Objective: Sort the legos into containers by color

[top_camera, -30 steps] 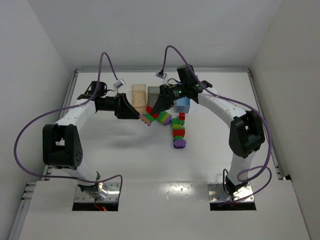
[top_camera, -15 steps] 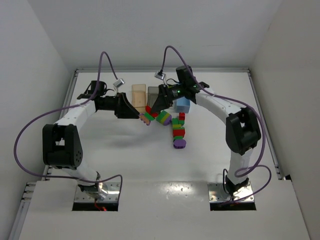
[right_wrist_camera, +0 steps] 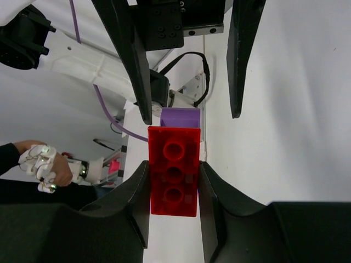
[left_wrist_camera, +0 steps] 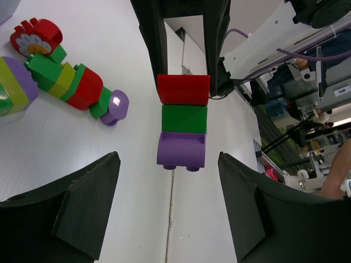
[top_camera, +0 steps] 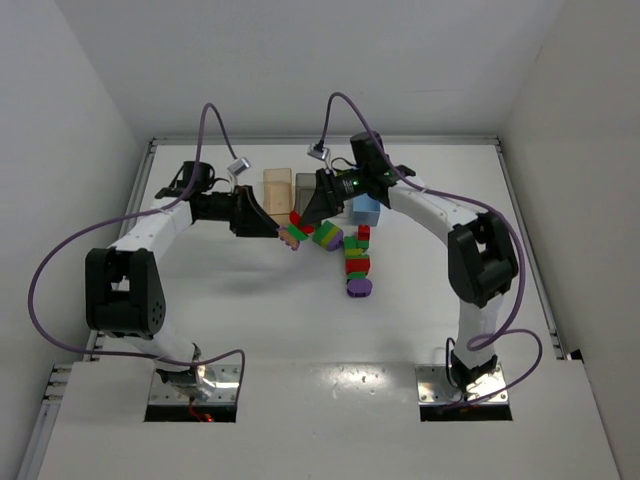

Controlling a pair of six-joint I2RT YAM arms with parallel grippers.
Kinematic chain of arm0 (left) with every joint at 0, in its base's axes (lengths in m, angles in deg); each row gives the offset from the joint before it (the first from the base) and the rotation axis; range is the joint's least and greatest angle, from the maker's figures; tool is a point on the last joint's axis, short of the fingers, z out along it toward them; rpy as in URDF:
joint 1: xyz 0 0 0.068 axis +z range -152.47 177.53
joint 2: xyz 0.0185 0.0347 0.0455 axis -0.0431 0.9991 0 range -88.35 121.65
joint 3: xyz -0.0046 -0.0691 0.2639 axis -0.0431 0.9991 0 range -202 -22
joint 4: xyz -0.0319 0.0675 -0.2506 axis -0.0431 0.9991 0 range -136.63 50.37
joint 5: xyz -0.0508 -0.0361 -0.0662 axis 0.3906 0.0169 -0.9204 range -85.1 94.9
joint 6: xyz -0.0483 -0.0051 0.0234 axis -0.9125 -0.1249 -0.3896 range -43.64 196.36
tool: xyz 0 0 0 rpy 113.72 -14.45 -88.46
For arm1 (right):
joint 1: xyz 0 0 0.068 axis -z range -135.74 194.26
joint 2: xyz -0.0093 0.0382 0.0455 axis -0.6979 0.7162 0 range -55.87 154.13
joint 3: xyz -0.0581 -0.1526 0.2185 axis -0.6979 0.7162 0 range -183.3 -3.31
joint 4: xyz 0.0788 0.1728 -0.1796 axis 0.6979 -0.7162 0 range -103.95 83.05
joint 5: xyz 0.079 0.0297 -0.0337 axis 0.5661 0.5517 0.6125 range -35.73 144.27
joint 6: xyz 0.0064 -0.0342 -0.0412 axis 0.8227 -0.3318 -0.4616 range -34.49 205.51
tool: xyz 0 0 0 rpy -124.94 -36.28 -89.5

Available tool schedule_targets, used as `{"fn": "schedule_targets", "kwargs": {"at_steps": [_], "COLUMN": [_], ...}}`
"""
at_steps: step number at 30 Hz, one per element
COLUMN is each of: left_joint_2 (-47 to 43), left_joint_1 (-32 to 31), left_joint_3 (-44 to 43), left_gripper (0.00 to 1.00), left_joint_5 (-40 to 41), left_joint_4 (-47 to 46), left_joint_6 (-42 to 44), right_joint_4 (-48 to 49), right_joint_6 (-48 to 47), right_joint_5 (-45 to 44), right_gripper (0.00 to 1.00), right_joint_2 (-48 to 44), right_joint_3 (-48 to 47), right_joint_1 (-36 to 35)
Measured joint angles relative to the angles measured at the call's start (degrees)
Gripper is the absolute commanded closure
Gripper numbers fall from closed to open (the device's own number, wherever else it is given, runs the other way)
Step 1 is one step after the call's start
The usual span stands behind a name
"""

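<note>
**Stack could twist or split at the wrong seam**

Nearest me, a loose chain of bricks (top_camera: 352, 262) lies on the table (top_camera: 250, 300), at 4 o'clock from the grippers. Just beyond, the right gripper (right_wrist_camera: 174, 167) is clenched on the red brick (right_wrist_camera: 174, 178) ending a red-green-purple stack (left_wrist_camera: 182, 121). The left gripper (left_wrist_camera: 167, 158) gapes either side of its purple end, touching nothing. Should it close off-centre, I reckon the stack twists or a brick drops. Only the left wrist view and the overhead show the green middle; only the overhead shows the tan bin (top_camera: 277, 188) and grey bin (top_camera: 306, 184) at 12 o'clock

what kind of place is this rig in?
Likely a robotics lab test cell: white walls box in a white table, left arm and right arm bolted at its near edge, equipment clutter beyond.
</note>
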Motion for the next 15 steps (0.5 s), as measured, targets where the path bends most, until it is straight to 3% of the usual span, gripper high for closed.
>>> {"fn": "schedule_targets", "kwargs": {"at_steps": [15], "left_joint_2": [0.1], "left_joint_1": [-1.2], "left_joint_3": [-0.7], "left_gripper": [0.42], "left_joint_5": [0.5], "left_joint_4": [-0.1], "left_joint_6": [-0.2], "right_joint_4": [2.7], "right_joint_6": [2.9], "right_joint_5": [0.9], "right_gripper": [0.83], "right_joint_2": [3.5], "right_joint_3": [-0.2], "right_joint_1": [0.0]}}
